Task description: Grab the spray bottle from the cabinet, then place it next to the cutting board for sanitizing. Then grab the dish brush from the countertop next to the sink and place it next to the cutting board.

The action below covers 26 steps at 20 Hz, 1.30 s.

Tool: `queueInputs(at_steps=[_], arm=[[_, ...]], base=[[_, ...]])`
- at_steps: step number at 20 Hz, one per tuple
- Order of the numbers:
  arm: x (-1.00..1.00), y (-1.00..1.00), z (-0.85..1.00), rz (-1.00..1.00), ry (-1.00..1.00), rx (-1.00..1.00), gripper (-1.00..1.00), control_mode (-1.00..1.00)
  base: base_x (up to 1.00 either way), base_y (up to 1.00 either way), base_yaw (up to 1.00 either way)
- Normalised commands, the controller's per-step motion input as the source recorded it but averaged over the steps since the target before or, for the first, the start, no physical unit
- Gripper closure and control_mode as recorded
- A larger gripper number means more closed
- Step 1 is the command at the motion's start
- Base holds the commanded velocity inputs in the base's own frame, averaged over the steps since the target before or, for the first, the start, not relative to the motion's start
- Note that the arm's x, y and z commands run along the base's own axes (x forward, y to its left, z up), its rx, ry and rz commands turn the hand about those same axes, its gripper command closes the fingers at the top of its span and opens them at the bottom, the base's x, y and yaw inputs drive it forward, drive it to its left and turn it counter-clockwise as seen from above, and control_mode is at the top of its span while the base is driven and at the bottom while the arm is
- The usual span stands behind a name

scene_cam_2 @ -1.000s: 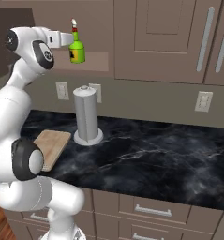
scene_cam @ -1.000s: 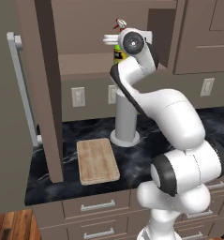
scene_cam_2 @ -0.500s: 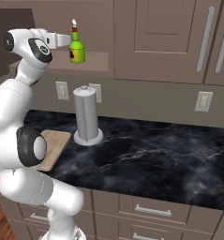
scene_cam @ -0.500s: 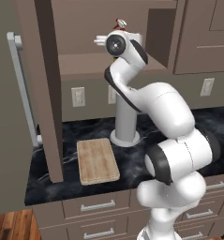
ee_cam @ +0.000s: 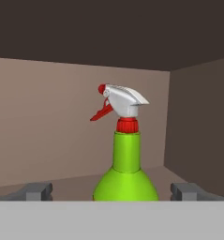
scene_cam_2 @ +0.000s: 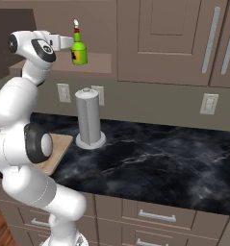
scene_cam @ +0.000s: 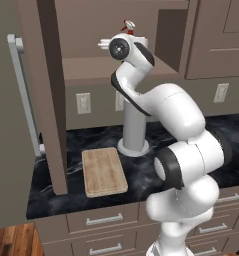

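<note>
The green spray bottle (ee_cam: 126,161), with its red-and-white trigger nozzle, stands upright on the open cabinet's shelf (scene_cam_2: 99,65). My gripper (ee_cam: 113,191) is open and level with the bottle's neck and shoulder. One fingertip (ee_cam: 38,191) is on each side of the bottle, with a gap to it. From the right base view, the gripper (scene_cam_2: 67,42) reaches in from the left to the spray bottle (scene_cam_2: 78,49). The cutting board (scene_cam: 104,171) lies on the black countertop (scene_cam_2: 150,158) below the cabinet. The dish brush and the sink are out of view.
The cabinet door (scene_cam: 47,95) hangs open at the left, over the counter's edge, with a pale bar handle (scene_cam: 24,95). A grey paper-towel cylinder (scene_cam_2: 89,117) stands on the counter just right of the board. Shut wall cabinets (scene_cam_2: 169,38) fill the right.
The hand has swung a little to the left in the left base view, which lines it up with the bottle. The bottle has stayed on the shelf and the jaws have stayed wide.
</note>
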Motion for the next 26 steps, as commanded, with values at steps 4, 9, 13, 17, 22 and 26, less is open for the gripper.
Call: queueInputs(at_steps=[4,9,13,17,22,26], arm=[[0.04,0.0,0.0,0.0,0.0,0.0,-1.0,-1.0],[0.1,-0.08,0.0,0.0,0.0,0.01,-1.0,-1.0],[0.03,-0.34,0.0,0.0,0.0,0.05,-1.0,-1.0],[0.06,-0.18,0.0,0.0,0.0,0.03,-1.0,-1.0],[0.16,0.11,0.0,0.0,0.0,0.0,-1.0,-1.0],[0.16,0.0,0.0,0.0,0.0,0.0,-1.0,-1.0]], base=[[0.0,0.0,0.0],[0.0,0.0,0.0],[0.0,0.0,0.0],[0.0,0.0,0.0],[0.0,0.0,0.0],[0.0,0.0,0.0]])
